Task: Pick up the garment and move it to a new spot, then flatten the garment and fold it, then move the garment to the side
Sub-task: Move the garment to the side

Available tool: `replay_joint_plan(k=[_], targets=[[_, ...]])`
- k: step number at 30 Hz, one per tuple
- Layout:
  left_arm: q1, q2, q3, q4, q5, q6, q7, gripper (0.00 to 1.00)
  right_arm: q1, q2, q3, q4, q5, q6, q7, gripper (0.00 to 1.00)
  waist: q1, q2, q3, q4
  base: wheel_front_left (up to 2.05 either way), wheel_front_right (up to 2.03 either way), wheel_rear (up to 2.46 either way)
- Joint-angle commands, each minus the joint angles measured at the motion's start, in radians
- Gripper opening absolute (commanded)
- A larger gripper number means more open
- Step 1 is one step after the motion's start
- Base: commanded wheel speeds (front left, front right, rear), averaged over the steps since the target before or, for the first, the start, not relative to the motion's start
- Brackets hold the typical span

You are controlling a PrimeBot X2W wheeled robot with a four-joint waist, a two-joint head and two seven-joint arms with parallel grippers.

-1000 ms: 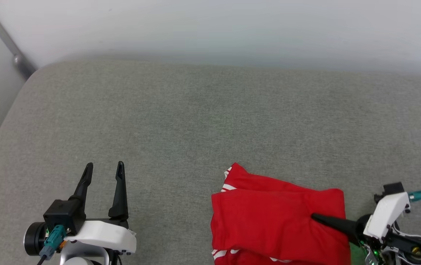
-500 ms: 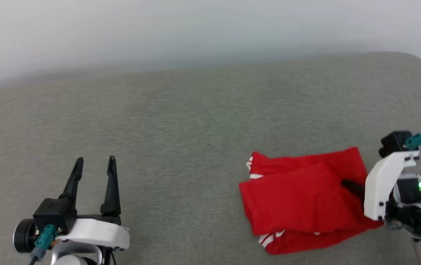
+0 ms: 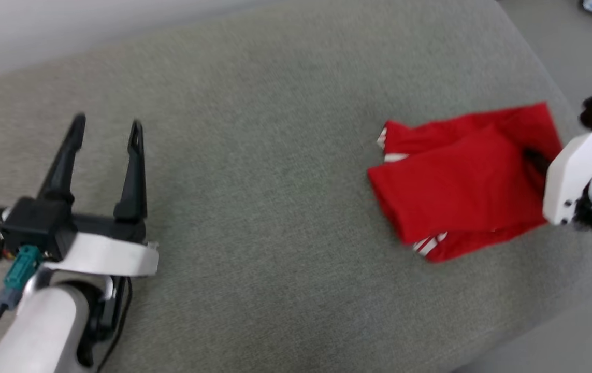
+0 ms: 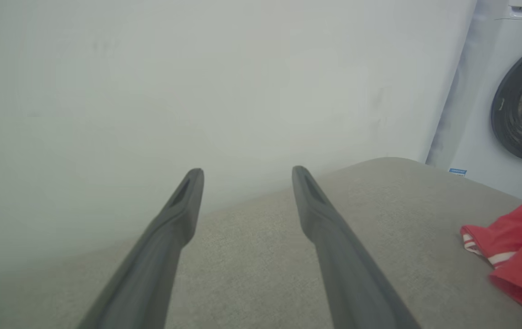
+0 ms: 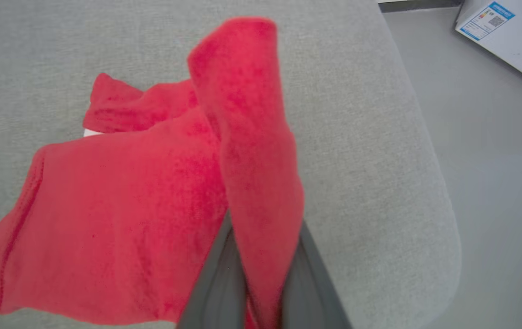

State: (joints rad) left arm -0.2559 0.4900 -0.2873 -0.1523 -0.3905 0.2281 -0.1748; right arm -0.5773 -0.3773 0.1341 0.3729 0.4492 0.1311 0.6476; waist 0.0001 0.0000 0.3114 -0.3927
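The garment (image 3: 461,186) is a folded red T-shirt with red-and-white striped trim, lying near the right end of the grey padded surface (image 3: 275,207). My right gripper (image 3: 534,155) is shut on its right edge; in the right wrist view a ridge of red cloth (image 5: 251,151) is pinched between the two fingers (image 5: 217,283). The garment's left edge (image 4: 516,246) also appears at the right of the left wrist view. My left gripper (image 3: 105,127) stands open over bare surface far to the left, its fingers (image 4: 183,214) apart with nothing between them.
The padded surface's right edge (image 5: 425,151) drops to a grey floor (image 5: 493,137) close beside the garment. A white washing machine (image 4: 507,91) with a dark round door stands past the surface. A pale wall (image 4: 197,91) runs behind.
The head camera has swung right, so the whole picture shifted. The right gripper keeps its hold on the garment, which has travelled toward the surface's right end. The left gripper stays open.
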Motion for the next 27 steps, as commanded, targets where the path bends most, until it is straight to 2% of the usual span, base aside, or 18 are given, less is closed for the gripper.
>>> replay_joint_plan(k=[1, 9, 14, 16, 18, 19, 21, 27], targets=[[-0.045, 0.014, -0.005, -0.022, 0.017, -0.010, 0.014, 1.00, -0.042, -0.012, -0.014, 0.016, -0.009, -0.001, -0.031, 0.00, -0.0001, 0.0000, 0.144, -0.087, 0.00, 0.00, 0.00], [-0.229, 0.051, -0.046, -0.124, 0.075, -0.052, 0.115, 1.00, -0.204, -0.063, -0.153, 0.181, -0.062, -0.001, -0.215, 0.00, -0.0001, 0.0000, 0.313, -0.050, 0.00, 0.00, 0.00], [-0.307, 0.070, -0.047, -0.177, 0.093, -0.068, 0.152, 1.00, -0.306, -0.077, -0.223, 0.261, -0.109, -0.001, -0.348, 0.00, -0.0001, 0.0000, 0.405, -0.020, 0.00, 0.00, 0.00], [-0.324, 0.073, -0.046, -0.189, 0.097, -0.067, 0.160, 1.00, -0.322, -0.065, -0.245, 0.306, -0.133, -0.001, -0.390, 0.00, -0.0001, 0.0000, 0.426, -0.011, 0.00, 0.00, 0.00], [-0.339, 0.075, -0.046, -0.200, 0.100, -0.066, 0.165, 1.00, -0.342, -0.050, -0.265, 0.351, -0.158, -0.001, -0.428, 0.60, -0.0001, 0.0000, 0.443, -0.005, 0.00, 0.00, 0.00], [-0.347, 0.075, -0.046, -0.203, 0.103, -0.067, 0.167, 1.00, -0.350, -0.041, -0.275, 0.376, -0.168, -0.001, -0.444, 0.86, -0.0001, 0.0000, 0.449, -0.002, 0.00, 0.00, 0.00], [-0.347, 0.075, -0.049, -0.203, 0.105, -0.067, 0.166, 1.00, -0.356, -0.029, -0.299, 0.429, -0.183, -0.001, -0.473, 1.00, -0.0001, 0.0000, 0.449, 0.001, 0.00, 0.00, 0.00], [-0.332, 0.077, -0.049, -0.195, 0.097, -0.062, 0.160, 1.00, -0.372, -0.020, -0.383, 0.537, -0.210, -0.001, -0.575, 1.00, -0.0001, 0.0000, 0.417, 0.002, 0.00, 0.00, 0.00]])
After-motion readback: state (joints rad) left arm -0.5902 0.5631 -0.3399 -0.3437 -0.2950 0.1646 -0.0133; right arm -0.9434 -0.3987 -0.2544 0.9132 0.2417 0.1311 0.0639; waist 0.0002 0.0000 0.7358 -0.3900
